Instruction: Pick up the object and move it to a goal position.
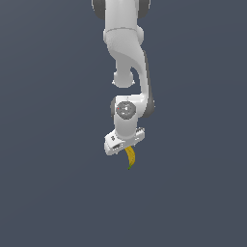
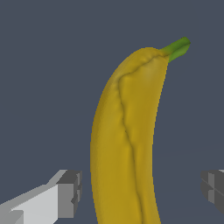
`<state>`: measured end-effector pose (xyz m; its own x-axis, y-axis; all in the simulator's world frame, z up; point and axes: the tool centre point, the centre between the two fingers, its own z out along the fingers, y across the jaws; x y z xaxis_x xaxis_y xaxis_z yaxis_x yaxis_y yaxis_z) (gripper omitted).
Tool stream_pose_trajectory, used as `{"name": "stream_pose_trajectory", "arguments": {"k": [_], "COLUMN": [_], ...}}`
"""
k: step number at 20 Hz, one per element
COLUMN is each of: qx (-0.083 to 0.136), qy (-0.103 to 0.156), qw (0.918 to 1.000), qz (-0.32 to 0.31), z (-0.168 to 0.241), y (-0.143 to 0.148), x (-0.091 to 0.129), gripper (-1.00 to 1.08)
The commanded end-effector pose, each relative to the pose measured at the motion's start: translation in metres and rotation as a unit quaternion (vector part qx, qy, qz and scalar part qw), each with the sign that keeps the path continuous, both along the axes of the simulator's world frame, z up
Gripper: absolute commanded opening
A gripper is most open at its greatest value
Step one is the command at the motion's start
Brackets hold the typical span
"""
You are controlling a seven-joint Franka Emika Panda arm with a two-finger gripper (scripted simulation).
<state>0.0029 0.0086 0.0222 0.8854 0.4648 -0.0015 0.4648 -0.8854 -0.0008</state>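
Note:
The yellow banana [image 2: 124, 144] with its green stem tip [image 2: 177, 47] lies on the dark grey floor, lengthwise between my fingers in the wrist view. My white gripper [image 2: 141, 192] is open and straddles it. One finger [image 2: 68, 197] stands close to the banana's side with a small gap, and the other finger [image 2: 212, 190] stands well apart from it. In the exterior view the gripper [image 1: 126, 147] is low over the banana [image 1: 130, 158]. Much of the banana, down to its stem tip, shows below the hand, and only the other end is hidden.
A plain dark grey floor [image 1: 48, 193] surrounds the arm on all sides. No other objects or goal marker show in either view.

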Motion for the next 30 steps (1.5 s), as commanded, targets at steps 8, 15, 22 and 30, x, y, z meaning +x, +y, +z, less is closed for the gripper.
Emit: {"name": "stream_pose_trajectory", "arguments": {"k": [8,15,22,30], "qx": [0.0,0.0,0.0,0.0], "qy": [-0.001,-0.002,-0.032,-0.111], "qw": [1.0,1.0,0.9995,0.9937], "qz": [0.0,0.002,0.005,0.014], "z": [-0.003,-0.001,0.032,0.124], "y": [0.0,0.001,-0.016,-0.061], "x": [0.001,0.002,0.019,0.055], "gripper": [-1.0,-1.0,-1.0,-1.0]}}
